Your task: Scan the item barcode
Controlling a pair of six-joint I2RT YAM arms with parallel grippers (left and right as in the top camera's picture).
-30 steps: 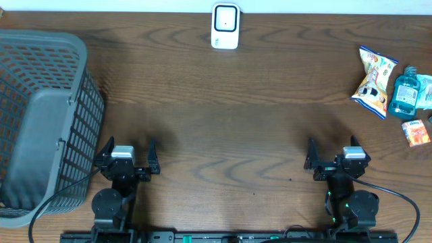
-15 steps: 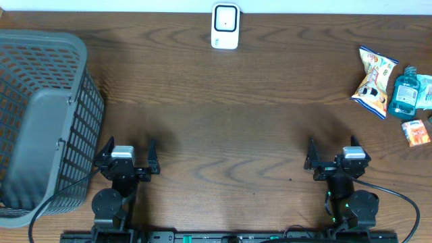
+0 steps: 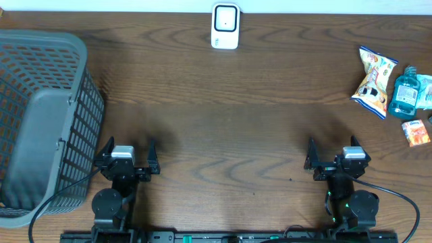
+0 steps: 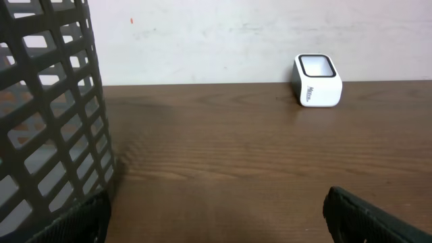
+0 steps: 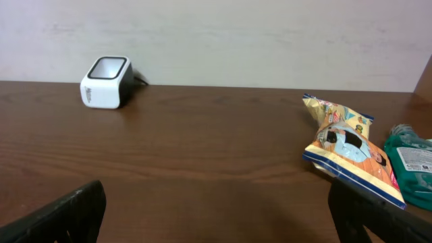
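The bench (image 3: 223,115) is dark brown wood with a wavy grain, and it runs back to a pale, plain wall (image 5: 236,34). My left fingers (image 4: 378,219) stand wide apart, holding nothing, well above the wood by the near edge. My right fingers (image 5: 61,216) are spread just as wide and hold nothing either, by the same edge.

A grey slatted basket (image 3: 40,121) takes up the left end, its wall just beside my outer left finger, so that side is tight. The white scanner (image 3: 225,25) sits at the far edge in the middle, close to the wall, its dark window facing up.

The items lie at the right end, well apart from my right fingers. A yellow and orange snack bag (image 3: 373,79) lies flat, touching a teal pack (image 3: 407,94) that may be a bottle; the view is too small to be sure. A small orange box (image 3: 416,133) lies nearer me, by the right edge.

Between my two arms and back to the scanner the wood lies open and wide.
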